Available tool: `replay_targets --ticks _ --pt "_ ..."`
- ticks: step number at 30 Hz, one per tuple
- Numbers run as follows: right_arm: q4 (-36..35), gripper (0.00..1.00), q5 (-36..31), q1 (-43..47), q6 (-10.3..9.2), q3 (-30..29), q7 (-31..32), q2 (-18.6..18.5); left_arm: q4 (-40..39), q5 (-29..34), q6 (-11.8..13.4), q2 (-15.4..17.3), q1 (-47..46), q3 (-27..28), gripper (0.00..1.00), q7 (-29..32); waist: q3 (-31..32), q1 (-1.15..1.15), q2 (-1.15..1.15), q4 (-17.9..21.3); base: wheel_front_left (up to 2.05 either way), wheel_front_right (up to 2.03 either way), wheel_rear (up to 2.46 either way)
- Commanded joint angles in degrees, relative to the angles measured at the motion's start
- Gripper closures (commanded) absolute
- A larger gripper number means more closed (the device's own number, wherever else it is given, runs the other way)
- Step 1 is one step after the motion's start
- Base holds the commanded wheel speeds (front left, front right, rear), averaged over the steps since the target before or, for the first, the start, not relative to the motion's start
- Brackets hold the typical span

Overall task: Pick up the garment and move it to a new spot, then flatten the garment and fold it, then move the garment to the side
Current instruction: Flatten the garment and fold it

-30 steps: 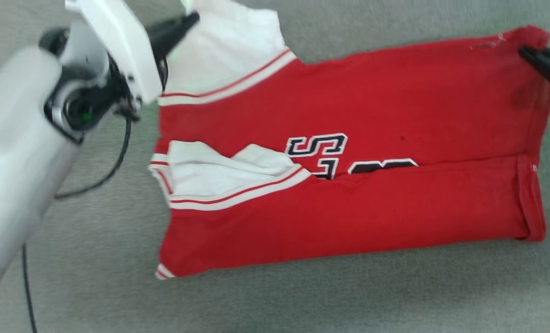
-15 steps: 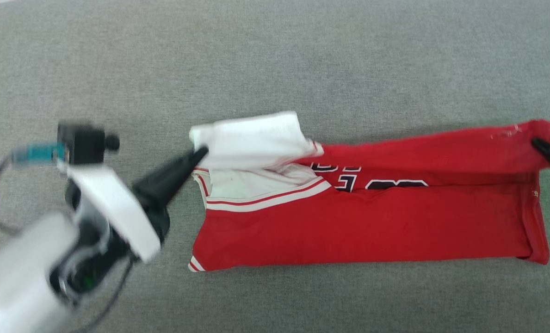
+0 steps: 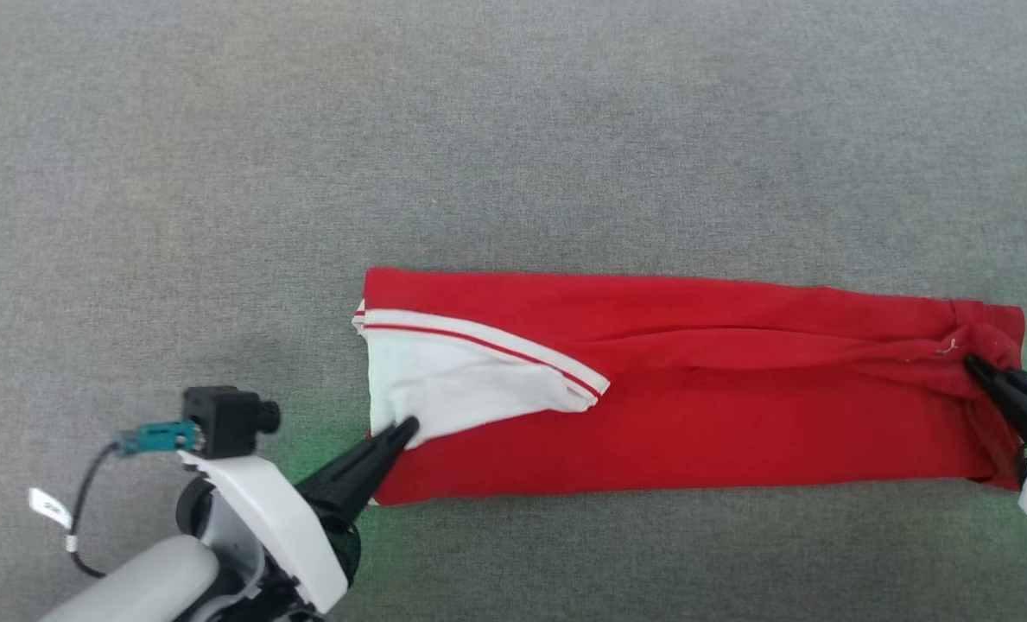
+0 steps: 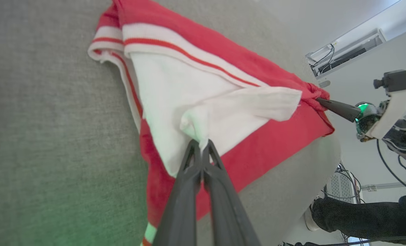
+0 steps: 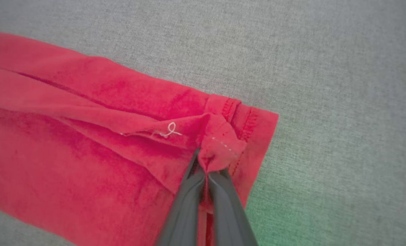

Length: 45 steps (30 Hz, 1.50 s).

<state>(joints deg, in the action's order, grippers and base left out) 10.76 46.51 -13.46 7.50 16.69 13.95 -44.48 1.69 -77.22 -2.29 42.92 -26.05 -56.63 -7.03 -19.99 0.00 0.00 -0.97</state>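
The garment [image 3: 694, 406] lies as a long red band folded lengthwise on the grey surface, its white panel with striped trim [image 3: 461, 371] at the left end. My left gripper [image 3: 408, 425] is shut on the white panel's tip; the left wrist view shows the garment [image 4: 223, 112] pinched by the left gripper [image 4: 200, 144] there. At the right end, my right gripper [image 3: 969, 363] is shut on a bunched red hem corner. In the right wrist view the right gripper [image 5: 204, 167] clamps a fold of the garment [image 5: 86, 143] beside the stitched hem.
Grey fabric surface [image 3: 513, 138] stretches all around the garment, with open room above and left. In the left wrist view the surface's edge drops off at the right, where a person's dark-clad leg [image 4: 366, 215] and cables show.
Both grippers have brought the upper edge of the garment down toward me, folding it over so the lettering is hidden. The head camera view has also shifted.
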Motion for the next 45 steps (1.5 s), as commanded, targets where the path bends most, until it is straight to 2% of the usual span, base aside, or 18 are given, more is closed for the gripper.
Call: replay_targets --ticks 1,4,6,7,8,9,10,11,12,13,20,23,31,33,34,36,40,45 --pt "0.3 1.00 -0.5 0.1 -0.02 -0.2 0.3 0.6 0.8 0.7 -0.2 -0.4 0.0 -0.2 1.00 0.2 -0.1 0.00 0.00 0.0 0.00 0.00 0.00" --pt "0.8 1.00 -1.9 -0.4 -0.01 -0.8 0.2 2.1 4.5 2.3 -0.5 -1.7 -1.2 -1.1 1.00 0.3 -0.3 0.00 0.00 0.0 0.00 0.00 0.00" --pt "0.9 0.66 -2.6 -0.8 -0.01 -1.3 -0.2 2.7 6.5 3.2 -0.5 -2.7 -1.9 -1.6 1.00 0.0 -0.5 0.00 0.00 -0.1 0.00 0.00 0.00" --pt "0.8 0.51 -2.8 -0.8 -0.01 -1.6 -0.2 2.9 7.3 3.4 -0.7 -3.1 -2.0 -1.4 0.95 -0.4 -0.6 0.00 0.00 -0.2 0.00 0.00 0.00" --pt "0.7 0.05 -3.1 -0.9 -0.01 -2.1 -0.3 3.0 8.0 3.6 -0.7 -3.4 -2.1 -1.3 0.76 -0.9 -0.6 0.00 0.00 -0.2 0.00 0.00 0.00" --pt "0.5 0.00 -3.1 -0.8 -0.01 -2.5 -0.3 3.2 8.5 3.9 -1.0 -3.7 -2.3 -1.3 0.59 -1.4 -0.6 0.00 0.00 -0.3 0.00 0.00 0.00" --pt "0.2 0.00 -2.9 -0.5 -0.01 -3.1 -0.3 3.4 8.7 3.8 -1.2 -4.1 -2.3 -0.9 0.45 -2.0 -0.5 0.00 0.00 -0.4 0.00 0.00 0.00" --pt "-0.1 0.00 -2.6 -0.1 -0.01 -3.6 -0.1 3.4 8.9 3.8 -1.2 -4.3 -2.3 -0.6 0.16 -2.8 -0.4 0.00 0.00 -0.5 0.00 0.00 0.00" --pt "-0.4 0.00 -2.5 0.4 -0.01 -4.2 0.3 3.3 9.0 4.0 -1.3 -4.5 -2.2 -0.4 0.02 -3.5 -0.3 0.00 0.00 -0.7 0.00 0.00 0.00" --pt "-0.6 0.00 -2.2 1.1 -0.01 -4.9 0.5 3.0 9.1 4.3 -1.4 -4.7 -2.0 -0.1 0.00 -4.2 -0.1 0.00 0.00 -1.1 0.00 0.00 0.00" --pt "0.2 0.00 0.0 5.0 -0.01 -10.5 3.8 2.7 10.2 6.2 -1.1 -7.7 0.6 3.4 0.00 -7.8 1.3 0.00 0.00 -4.5 0.00 0.00 0.00" --pt "1.7 0.00 1.0 6.1 -0.01 -11.9 5.9 2.8 12.7 9.4 0.1 -9.8 2.0 5.4 0.00 -8.1 1.8 0.00 0.00 -6.2 0.00 0.00 0.00" --pt "6.6 0.00 4.4 7.7 -0.01 -13.8 11.4 4.1 17.3 20.1 -2.3 -18.9 8.3 21.7 0.00 -8.2 3.0 0.00 0.00 -9.6 0.00 0.00 0.00" --pt "6.9 0.00 4.7 7.9 -0.01 -13.7 12.4 4.1 17.4 22.3 -2.5 -19.8 9.1 23.9 0.00 -8.2 3.1 0.00 0.00 -9.9 0.00 0.00 0.00" --pt "7.5 0.00 5.3 8.5 0.00 -13.5 14.4 4.4 17.3 27.3 -2.9 -21.8 10.8 28.4 0.00 -8.2 3.3 0.00 0.00 -10.4 0.00 0.00 0.00" --pt "7.6 0.00 6.0 9.2 0.01 -13.2 16.6 4.7 16.6 33.9 -2.7 -23.2 11.8 32.5 0.00 -8.2 3.4 0.00 0.00 -10.7 0.00 0.00 0.00" --pt "7.2 0.00 6.6 9.7 0.07 -12.9 19.4 5.4 14.1 48.2 -1.8 -26.5 14.1 38.2 0.00 -8.2 3.6 0.00 0.00 -11.0 0.00 0.00 0.00" --pt "6.7 0.00 5.5 8.6 0.16 -13.0 20.5 6.6 9.3 62.2 -2.8 -30.4 17.2 43.8 0.00 -8.2 3.5 0.00 0.00 -10.9 0.00 0.00 0.00"
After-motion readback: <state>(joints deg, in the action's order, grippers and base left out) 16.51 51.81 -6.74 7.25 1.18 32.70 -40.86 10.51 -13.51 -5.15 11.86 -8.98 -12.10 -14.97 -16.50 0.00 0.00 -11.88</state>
